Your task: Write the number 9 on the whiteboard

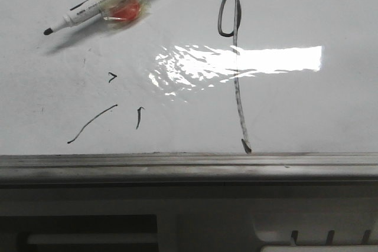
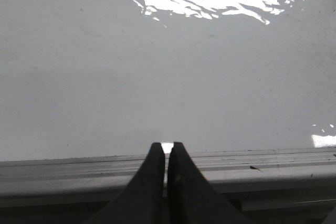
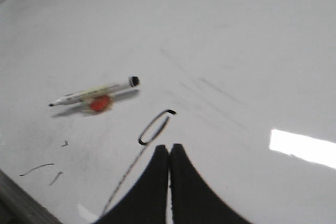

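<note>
The number 9 (image 1: 236, 57) is drawn in black on the whiteboard (image 1: 307, 110), a small narrow loop on a long thin tail that ends near the grey edge strip. It also shows in the right wrist view (image 3: 152, 129). A marker pen (image 1: 106, 1) lies uncapped on the board at the back left, with a red blob under it; it also shows in the right wrist view (image 3: 97, 92). My right gripper (image 3: 169, 147) is shut and empty above the board beside the 9's loop. My left gripper (image 2: 166, 145) is shut and empty over the board's (image 2: 157, 77) edge strip. Neither gripper shows in the front view.
A short curved black stroke (image 1: 91, 124), a small tick (image 1: 139, 116) and a ">" mark (image 1: 112, 77) sit on the board's left part. A bright glare patch (image 1: 248, 60) crosses the 9's tail. The grey metal edge strip (image 1: 189, 166) runs along the near side.
</note>
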Tool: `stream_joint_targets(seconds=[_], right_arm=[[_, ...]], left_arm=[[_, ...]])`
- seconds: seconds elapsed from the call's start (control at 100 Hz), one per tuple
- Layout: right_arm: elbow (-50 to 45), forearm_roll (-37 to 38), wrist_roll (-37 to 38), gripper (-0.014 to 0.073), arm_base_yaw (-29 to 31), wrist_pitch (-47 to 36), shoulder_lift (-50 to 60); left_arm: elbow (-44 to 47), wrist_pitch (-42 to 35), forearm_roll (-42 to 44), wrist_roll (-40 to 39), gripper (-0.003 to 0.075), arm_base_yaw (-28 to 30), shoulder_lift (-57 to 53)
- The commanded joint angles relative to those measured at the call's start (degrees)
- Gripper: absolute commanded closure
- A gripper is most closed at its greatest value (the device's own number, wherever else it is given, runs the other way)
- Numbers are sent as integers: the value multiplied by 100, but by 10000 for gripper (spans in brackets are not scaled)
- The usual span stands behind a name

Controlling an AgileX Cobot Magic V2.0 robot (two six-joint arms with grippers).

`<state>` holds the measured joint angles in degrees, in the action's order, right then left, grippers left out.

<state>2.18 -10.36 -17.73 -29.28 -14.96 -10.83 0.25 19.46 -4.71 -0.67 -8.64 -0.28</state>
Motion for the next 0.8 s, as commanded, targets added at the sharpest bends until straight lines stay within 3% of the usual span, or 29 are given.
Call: stream_joint_targets(seconds=[0.0, 0.08, 0.29, 0.41, 0.55, 0.79], right_arm=[[-254, 1036, 1439, 663, 738, -660, -58], [-432, 1740, 2262, 663, 1563, -286, -38], [-421, 1857, 2307, 663, 2787, 1256, 531], [-421, 1857, 2307, 663, 2936, 2547, 1187], [-421, 1857, 2307, 663, 2936, 3214, 1204], [-421, 1857, 2297, 663, 2936, 3274, 1223]], left_arm=[[230, -253, -4, -63, 741, 7, -151], [230, -253, -4, -63, 741, 7, -151], [230, -253, -4, -63, 741, 7, -151], [230, -253, -4, -63, 741, 7, -151], [230, -253, -32, -63, 741, 7, -151], [230, -253, -32, -63, 741, 7, -151]])
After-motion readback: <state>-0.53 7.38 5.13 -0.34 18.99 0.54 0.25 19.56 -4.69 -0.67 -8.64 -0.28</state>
